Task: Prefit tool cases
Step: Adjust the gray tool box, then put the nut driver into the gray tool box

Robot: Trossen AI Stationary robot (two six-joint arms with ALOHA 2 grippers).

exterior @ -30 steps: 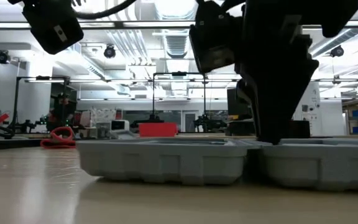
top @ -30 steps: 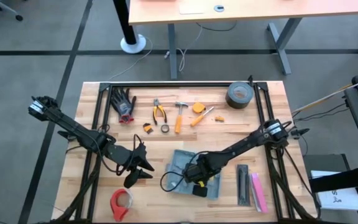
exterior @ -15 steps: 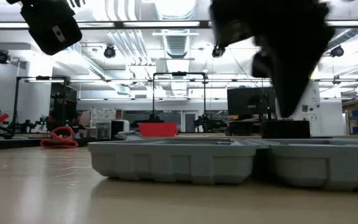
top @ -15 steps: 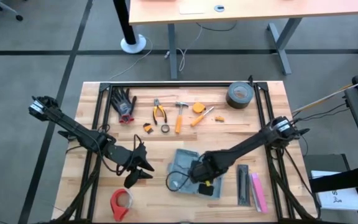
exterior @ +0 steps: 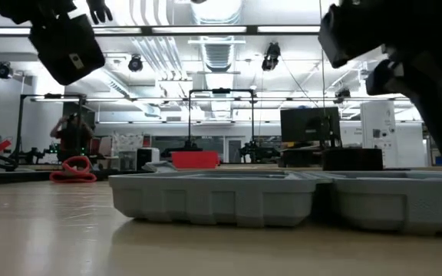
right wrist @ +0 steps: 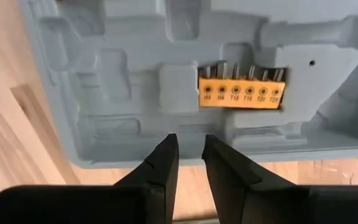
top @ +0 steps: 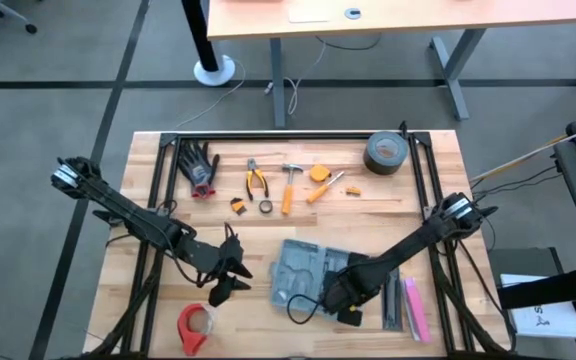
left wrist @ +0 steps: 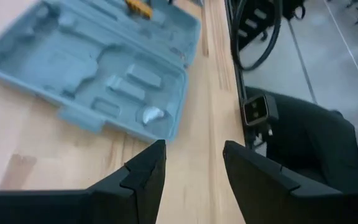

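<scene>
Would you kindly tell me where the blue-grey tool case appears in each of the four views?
High view: tool case lies open at lower centre, beside the right tool.
Low view: it spans the table, centre to right edge.
Left wrist view: upper left.
Right wrist view: fills the upper frame.
Shared landmark: the case's moulded tray slots.

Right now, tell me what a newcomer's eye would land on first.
The open blue-grey tool case near the table's front, an orange bit holder seated in its tray. The right gripper hovers at its right edge, the left gripper beside it, above a red tape roll.
</scene>
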